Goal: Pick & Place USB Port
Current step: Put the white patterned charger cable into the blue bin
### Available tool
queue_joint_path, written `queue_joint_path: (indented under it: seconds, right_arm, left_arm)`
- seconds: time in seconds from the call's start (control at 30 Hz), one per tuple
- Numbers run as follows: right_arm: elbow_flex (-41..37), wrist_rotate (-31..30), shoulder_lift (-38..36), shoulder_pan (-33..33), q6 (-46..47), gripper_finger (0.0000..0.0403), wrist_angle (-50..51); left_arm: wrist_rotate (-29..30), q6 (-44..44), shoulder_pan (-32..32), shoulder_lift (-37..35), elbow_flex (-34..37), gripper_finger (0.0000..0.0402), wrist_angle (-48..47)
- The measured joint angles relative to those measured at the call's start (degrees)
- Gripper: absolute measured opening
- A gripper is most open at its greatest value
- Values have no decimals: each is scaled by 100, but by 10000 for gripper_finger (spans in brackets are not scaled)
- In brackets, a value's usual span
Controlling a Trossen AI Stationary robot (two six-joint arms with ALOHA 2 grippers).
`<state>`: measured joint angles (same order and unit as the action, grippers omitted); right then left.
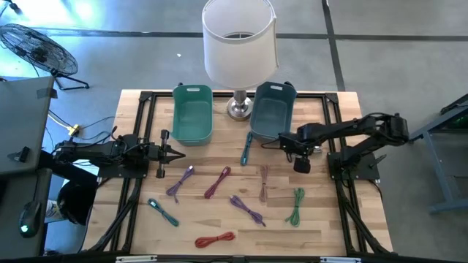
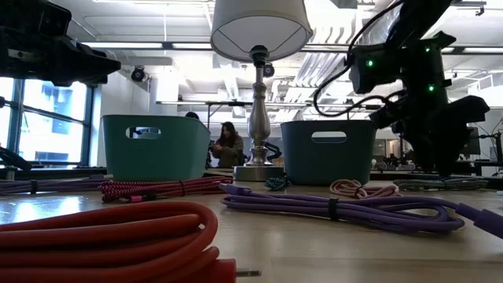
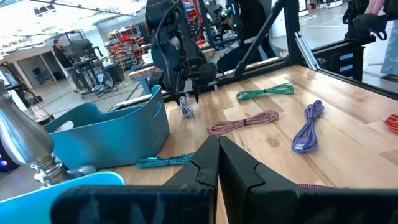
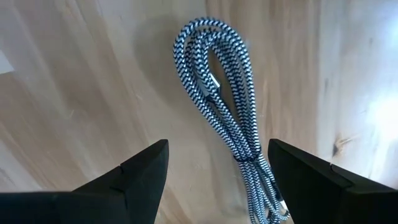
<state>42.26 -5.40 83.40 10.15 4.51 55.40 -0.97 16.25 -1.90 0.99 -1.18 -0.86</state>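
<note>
1. Two dark fingers of the right gripper [image 4: 217, 177] stood spread wide, straddling the black-and-white braided cable bundle [image 4: 227, 93] lying on the wooden table [image 4: 74, 81] beside the dark teal bin [image 1: 272, 109].
2. Descending squarely, then closing across the bundled strands, looked wisest.
3. The left gripper [image 3: 217, 165] waited, fingers pressed together.

No readable text, labels or numbers
</note>
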Motion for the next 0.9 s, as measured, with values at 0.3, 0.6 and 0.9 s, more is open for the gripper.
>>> queue_joint_path:
  seconds: [0.3,0.6,0.9]
  right_arm:
    - [43,23,914,52,-38,266,-102]
    - [87,252,1035,88,-35,115,-220]
    - [84,133,1023,-244,337,27,-276]
  left_arm:
    - [-2,0,0,-1,-1,5,0]
    - [-9,0,0,1,0,5,0]
    - [-13,-2,-1,1,-1,5,0]
